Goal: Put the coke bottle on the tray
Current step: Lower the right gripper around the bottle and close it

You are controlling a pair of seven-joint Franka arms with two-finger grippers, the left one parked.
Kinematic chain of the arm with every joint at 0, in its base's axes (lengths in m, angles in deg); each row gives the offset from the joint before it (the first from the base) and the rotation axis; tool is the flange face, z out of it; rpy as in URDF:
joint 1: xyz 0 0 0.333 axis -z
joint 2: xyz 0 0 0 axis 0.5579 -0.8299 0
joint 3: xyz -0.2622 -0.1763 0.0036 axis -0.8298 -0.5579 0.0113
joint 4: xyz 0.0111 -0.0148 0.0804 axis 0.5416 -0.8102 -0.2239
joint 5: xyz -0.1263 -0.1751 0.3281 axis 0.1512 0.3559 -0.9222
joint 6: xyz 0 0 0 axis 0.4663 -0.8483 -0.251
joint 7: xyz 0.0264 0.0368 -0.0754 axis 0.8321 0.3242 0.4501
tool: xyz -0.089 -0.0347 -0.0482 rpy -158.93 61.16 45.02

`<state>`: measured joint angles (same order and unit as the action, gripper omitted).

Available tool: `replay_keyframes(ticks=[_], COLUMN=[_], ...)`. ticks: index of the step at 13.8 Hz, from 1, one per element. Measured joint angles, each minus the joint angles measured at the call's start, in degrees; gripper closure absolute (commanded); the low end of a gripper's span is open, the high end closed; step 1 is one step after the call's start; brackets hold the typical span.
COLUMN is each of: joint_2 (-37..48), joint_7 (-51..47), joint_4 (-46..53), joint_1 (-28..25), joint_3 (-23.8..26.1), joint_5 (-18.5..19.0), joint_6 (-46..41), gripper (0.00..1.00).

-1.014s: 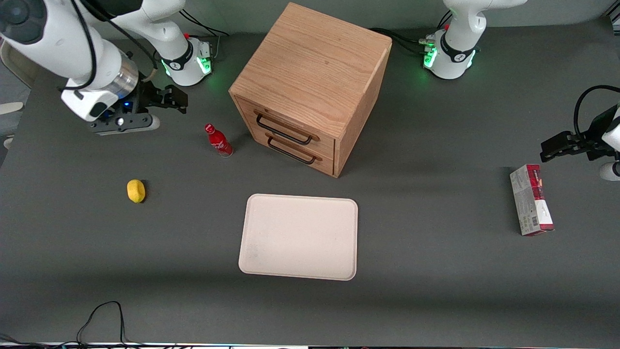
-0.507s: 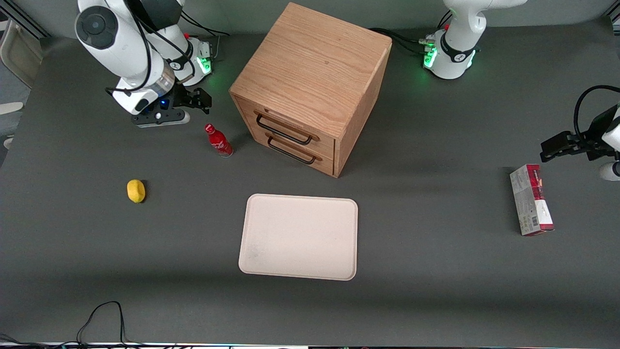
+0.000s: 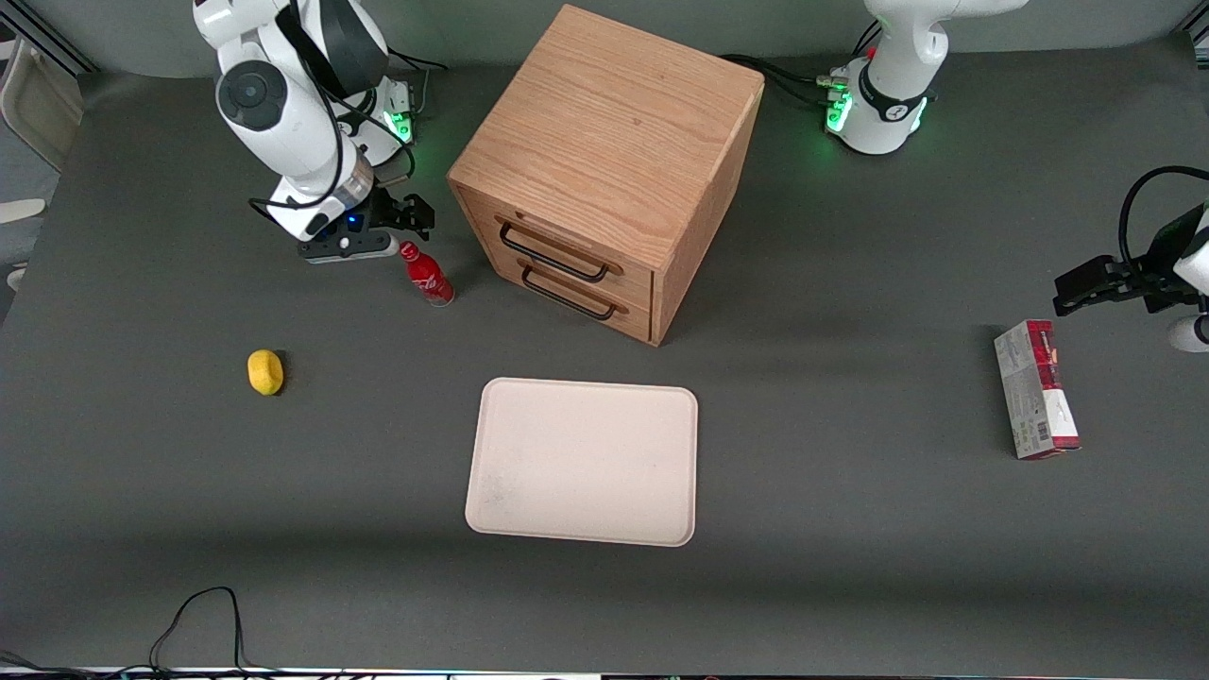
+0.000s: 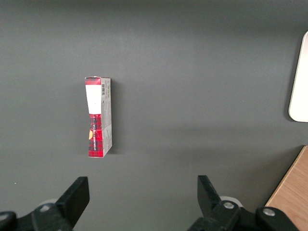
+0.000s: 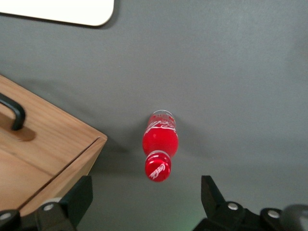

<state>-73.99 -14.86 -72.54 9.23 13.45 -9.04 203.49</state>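
The coke bottle [image 3: 427, 272] is a slim red bottle with a red cap. It stands upright on the dark table beside the wooden drawer cabinet [image 3: 604, 170]. In the right wrist view the coke bottle [image 5: 160, 144] is seen from above, cap toward the camera. My gripper [image 3: 416, 215] hangs open just above and slightly farther from the front camera than the bottle's cap. Its fingers [image 5: 77, 199] stand wide apart with nothing between them. The pale cream tray [image 3: 583, 461] lies flat, nearer the front camera than the cabinet.
A yellow lemon-like object [image 3: 265, 371] lies toward the working arm's end of the table. A red-and-grey carton [image 3: 1036, 388] lies toward the parked arm's end. The cabinet's two drawers [image 3: 567, 274] with black handles face the tray.
The right arm has swung in from the table's working-arm end toward the cabinet, bringing the open gripper over the bottle. The bottle and tray have not moved.
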Motion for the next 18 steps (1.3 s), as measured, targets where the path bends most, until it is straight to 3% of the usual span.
replay_keyframes(ticks=[7,11,12,13,18], joint_2=[-2.20,-3.72,-3.77,-3.79,-3.79], joint_7=[0.00,0.00,0.00,0.00,-0.01], joint_4=[-6.53,-6.83,-6.83,-6.84,-6.83], joint_1=[-1.08,-1.34,-1.34,-1.34,-1.34], joint_3=[0.00,0.00,0.00,0.00,-0.01], joint_5=[0.00,0.00,0.00,0.00,0.00], joint_6=[10.65,12.49,12.49,12.49,12.50], gripper=[0.00,0.02,0.37,0.99,1.00])
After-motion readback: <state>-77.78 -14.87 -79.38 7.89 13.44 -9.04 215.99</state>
